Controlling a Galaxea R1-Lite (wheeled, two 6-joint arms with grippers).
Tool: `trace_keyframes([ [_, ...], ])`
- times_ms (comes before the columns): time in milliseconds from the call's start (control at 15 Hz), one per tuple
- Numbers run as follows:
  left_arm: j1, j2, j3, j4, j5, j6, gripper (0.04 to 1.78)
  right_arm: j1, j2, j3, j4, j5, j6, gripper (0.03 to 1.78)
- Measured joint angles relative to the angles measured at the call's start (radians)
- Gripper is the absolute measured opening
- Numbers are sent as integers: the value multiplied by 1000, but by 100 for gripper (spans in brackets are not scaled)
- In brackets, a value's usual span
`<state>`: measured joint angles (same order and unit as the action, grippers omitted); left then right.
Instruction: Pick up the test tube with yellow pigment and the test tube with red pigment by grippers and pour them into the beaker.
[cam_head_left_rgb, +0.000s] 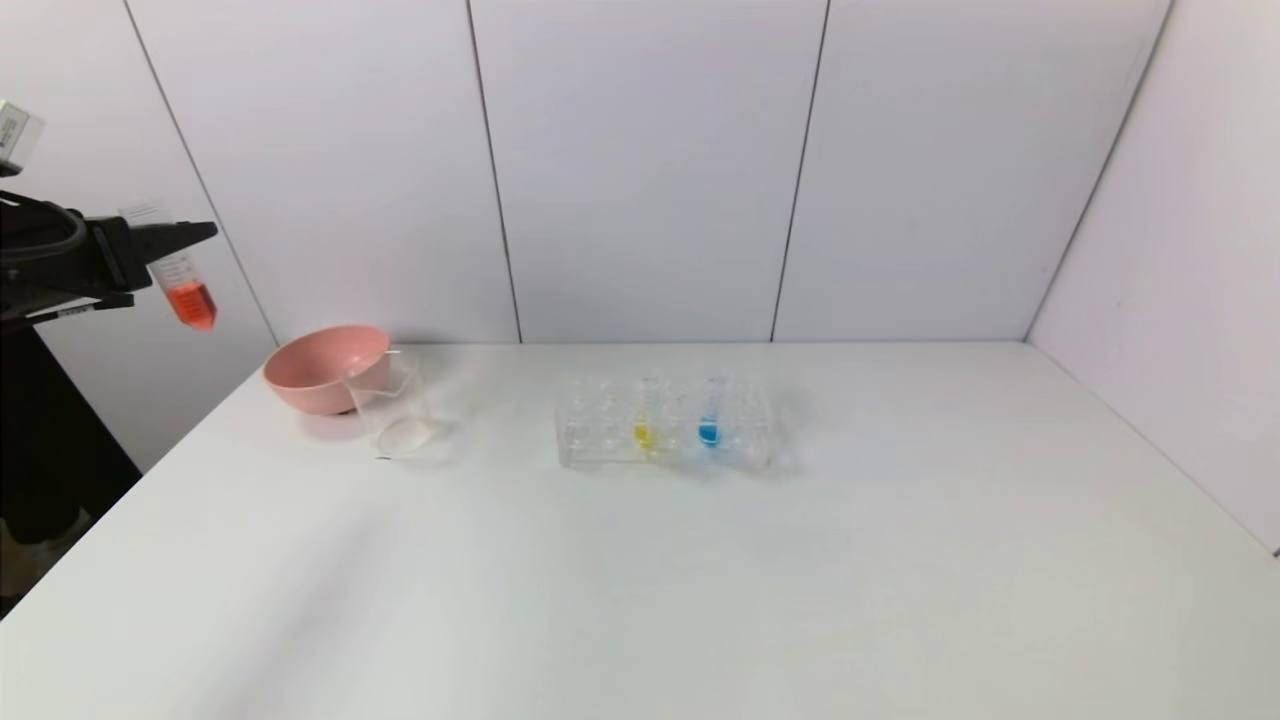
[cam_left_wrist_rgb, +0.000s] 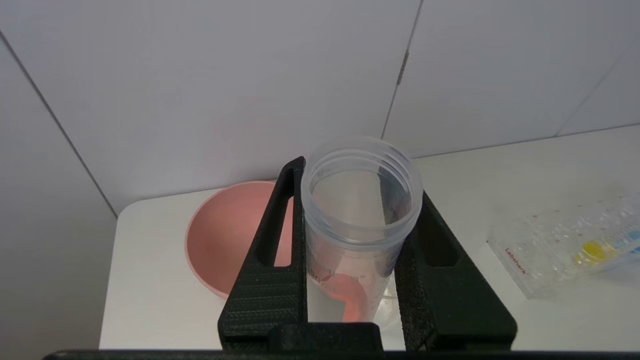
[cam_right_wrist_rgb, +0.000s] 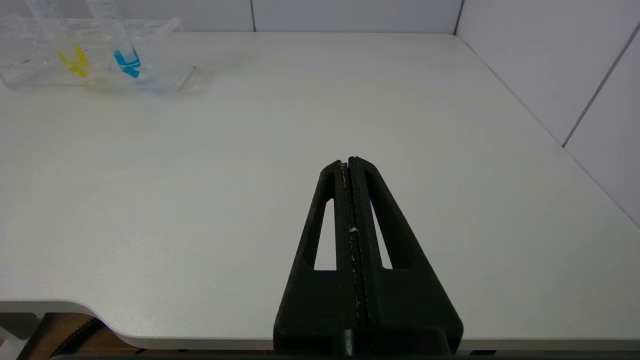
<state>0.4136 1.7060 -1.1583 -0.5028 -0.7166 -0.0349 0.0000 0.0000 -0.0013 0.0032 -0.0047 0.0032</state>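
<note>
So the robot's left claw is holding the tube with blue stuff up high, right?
Not quite: the left gripper holds the test tube with red pigment up high. The head view shows the blue tube in the rack.

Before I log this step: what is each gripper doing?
Left gripper: shut on the red tube, held high left of the pink bowl.
Right gripper: shut, empty, above the table.

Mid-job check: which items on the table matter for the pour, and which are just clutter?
In the job:
- red test tube, held up by left gripper
- yellow test tube, in rack
- beaker

Lying about:
- pink bowl
- blue tube
</note>
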Motion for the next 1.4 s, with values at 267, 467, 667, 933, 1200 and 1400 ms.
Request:
trace_keyframes([
  [267,-1,44,-2,-73,91,34,50,0,0,0,0,0,0,11],
  [467,-27,83,4,-85,101,56,50,0,0,0,0,0,0,11],
  [667,-79,121,3,-86,209,88,50,0,0,0,0,0,0,11],
  [933,-175,160,-24,-140,451,84,50,0,0,0,0,0,0,11],
  [1200,-213,170,0,-201,496,45,50,0,0,0,0,0,0,11],
  [1400,-215,173,49,-253,495,41,50,0,0,0,0,0,0,11],
])
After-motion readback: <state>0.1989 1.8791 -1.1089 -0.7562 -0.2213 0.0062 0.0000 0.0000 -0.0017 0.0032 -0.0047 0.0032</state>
